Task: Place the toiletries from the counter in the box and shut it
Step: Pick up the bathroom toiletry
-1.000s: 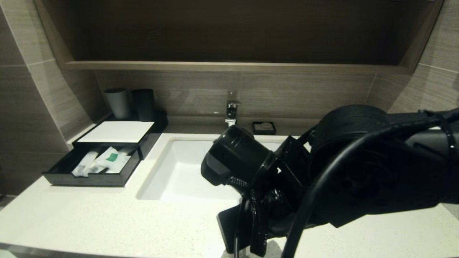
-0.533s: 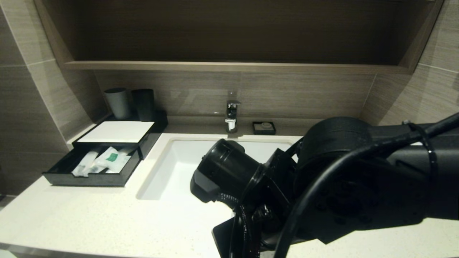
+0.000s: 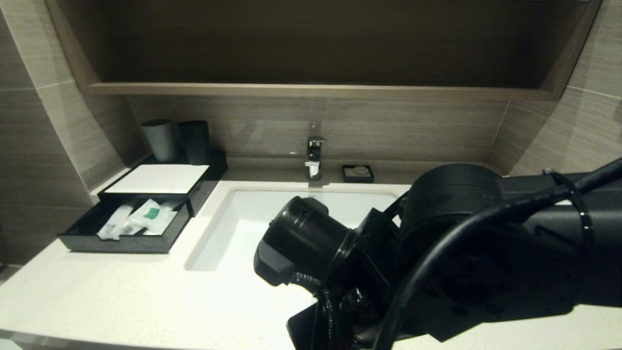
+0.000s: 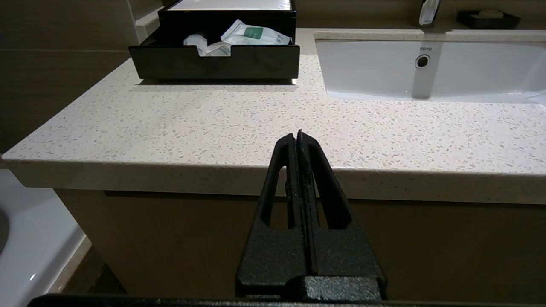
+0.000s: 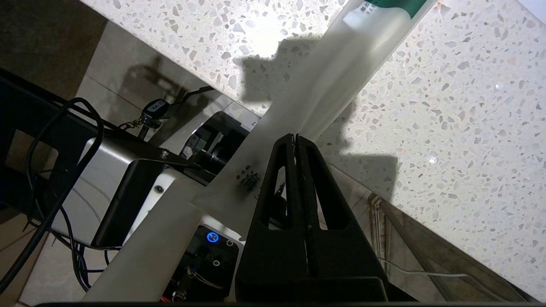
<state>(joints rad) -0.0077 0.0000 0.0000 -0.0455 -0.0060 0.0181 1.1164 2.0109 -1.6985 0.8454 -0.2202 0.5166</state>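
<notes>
My right gripper (image 5: 296, 136) is shut on a long translucent white sachet (image 5: 337, 81) with a green label, held just above the speckled counter (image 5: 448, 106) at its front edge. In the head view the right arm (image 3: 437, 253) hides that gripper and sachet. The black box (image 3: 155, 178) stands at the far left of the counter (image 3: 121, 291); its front drawer (image 3: 119, 241) is pulled open and holds several sachets (image 3: 146, 216). They also show in the left wrist view (image 4: 251, 34). My left gripper (image 4: 297, 134) is shut and empty, parked low before the counter's front edge.
A white sink (image 3: 272, 228) sits in the middle of the counter, with a faucet (image 3: 315, 158) and a small black soap dish (image 3: 358, 173) behind it. Two dark cups (image 3: 177, 140) stand on the back part of the box. My own base (image 5: 128, 179) lies below the counter edge.
My right arm has moved down and towards the counter's front edge, most of it in the first half second. The box, drawer and left gripper have not moved.
</notes>
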